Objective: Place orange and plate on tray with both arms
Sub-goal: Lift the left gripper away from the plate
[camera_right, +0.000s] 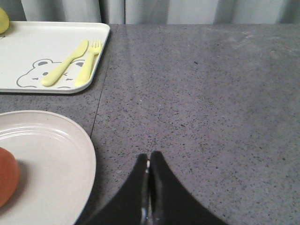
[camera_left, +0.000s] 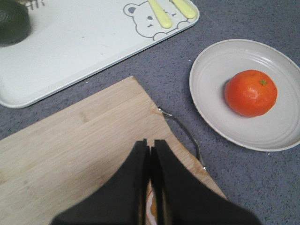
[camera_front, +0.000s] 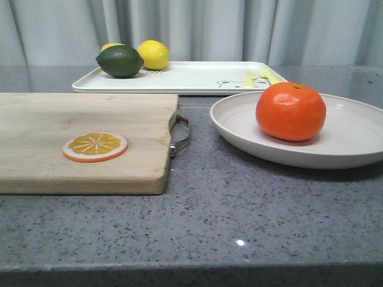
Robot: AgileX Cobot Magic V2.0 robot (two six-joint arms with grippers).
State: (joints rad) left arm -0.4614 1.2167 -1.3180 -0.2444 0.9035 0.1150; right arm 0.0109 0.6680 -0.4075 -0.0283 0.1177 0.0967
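Note:
The orange [camera_front: 291, 111] sits in the off-white plate [camera_front: 347, 146] at the right of the grey table; both also show in the left wrist view as orange [camera_left: 251, 93] and plate [camera_left: 211, 89]. The white tray [camera_front: 191, 78] with a bear drawing lies behind them. My left gripper [camera_left: 150, 143] is shut and empty above the wooden board, apart from the plate. My right gripper [camera_right: 149, 157] is shut and empty over bare table beside the plate [camera_right: 51, 159]; an edge of the orange [camera_right: 7, 176] shows there. Neither gripper appears in the front view.
A wooden cutting board [camera_front: 72, 137] with a metal handle [camera_front: 181, 134] and an orange slice [camera_front: 96, 146] lies at the left. On the tray rest a green lime [camera_front: 120, 61], a yellow lemon [camera_front: 154, 54] and yellow plastic cutlery [camera_right: 72, 63].

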